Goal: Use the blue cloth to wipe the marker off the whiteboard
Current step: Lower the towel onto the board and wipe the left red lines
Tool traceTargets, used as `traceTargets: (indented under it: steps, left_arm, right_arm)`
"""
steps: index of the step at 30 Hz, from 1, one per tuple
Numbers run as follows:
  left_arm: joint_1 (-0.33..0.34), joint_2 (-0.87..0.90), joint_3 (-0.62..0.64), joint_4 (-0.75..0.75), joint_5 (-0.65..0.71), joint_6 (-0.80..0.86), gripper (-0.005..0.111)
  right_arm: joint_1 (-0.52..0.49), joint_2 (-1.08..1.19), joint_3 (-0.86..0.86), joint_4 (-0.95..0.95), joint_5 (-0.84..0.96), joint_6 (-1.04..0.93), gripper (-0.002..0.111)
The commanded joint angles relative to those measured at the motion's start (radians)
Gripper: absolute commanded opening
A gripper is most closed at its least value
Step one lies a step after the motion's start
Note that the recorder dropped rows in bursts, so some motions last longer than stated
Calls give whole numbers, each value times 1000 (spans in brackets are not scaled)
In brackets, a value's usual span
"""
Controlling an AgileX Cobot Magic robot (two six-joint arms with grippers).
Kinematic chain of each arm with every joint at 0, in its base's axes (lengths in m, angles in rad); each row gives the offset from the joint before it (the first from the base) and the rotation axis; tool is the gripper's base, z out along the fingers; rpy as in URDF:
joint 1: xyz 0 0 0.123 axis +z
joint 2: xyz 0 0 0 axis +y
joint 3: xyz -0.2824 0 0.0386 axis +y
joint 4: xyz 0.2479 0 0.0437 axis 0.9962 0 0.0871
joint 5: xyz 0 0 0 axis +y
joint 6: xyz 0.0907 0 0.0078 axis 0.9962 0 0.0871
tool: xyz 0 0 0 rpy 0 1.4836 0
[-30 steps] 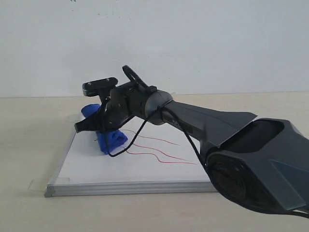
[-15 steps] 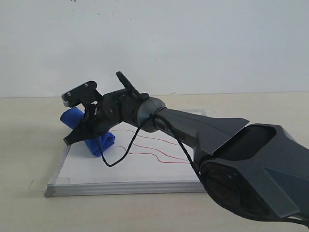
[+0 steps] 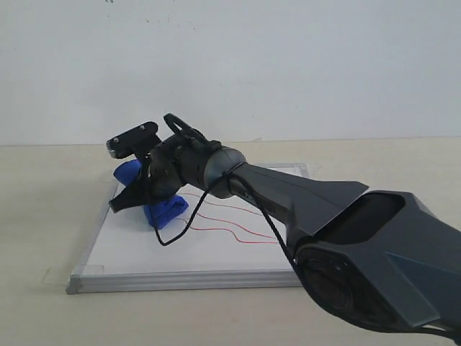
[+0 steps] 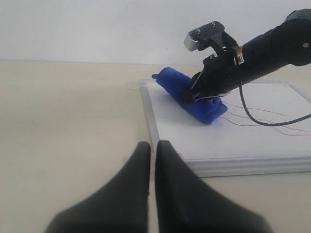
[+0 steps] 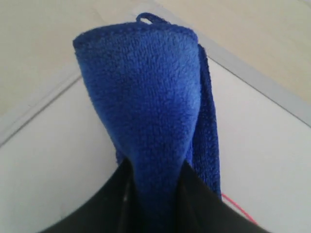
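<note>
The whiteboard lies flat on the table, and the marker shows as thin wavy red lines across its middle. My right gripper is shut on the blue cloth, a rolled bundle pressed down near the board's far left corner. In the right wrist view the blue cloth fills the gap between the jaws of the right gripper, with a bit of marker beside it. My left gripper is shut and empty, raised well over the table by the whiteboard.
A black cable hangs from the right wrist and loops down onto the board. Clear tape tabs stick out at the board's corners. Beige tabletop surrounds the board, with a white wall behind.
My right gripper shifted the cloth slightly left over the board's left part, then came back right. The left gripper's earlier position is not shown.
</note>
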Motion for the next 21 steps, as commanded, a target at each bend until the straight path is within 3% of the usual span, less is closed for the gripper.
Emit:
traceTargets:
  steps: [1, 8, 15, 21]
  left_arm:
    - [0, -3, 4, 5, 1, 5, 4]
    - [0, -3, 4, 5, 1, 5, 4]
    - [0, -3, 4, 5, 1, 5, 4]
    - [0, -3, 4, 5, 1, 5, 4]
  right_arm:
    - [-3, 19, -22, -76, 138, 81, 0]
    - [43, 23, -34, 30, 25, -250, 0]
    - [29, 25, -34, -323, 299, -54, 0]
    - [35, 25, -34, -205, 87, -41, 0]
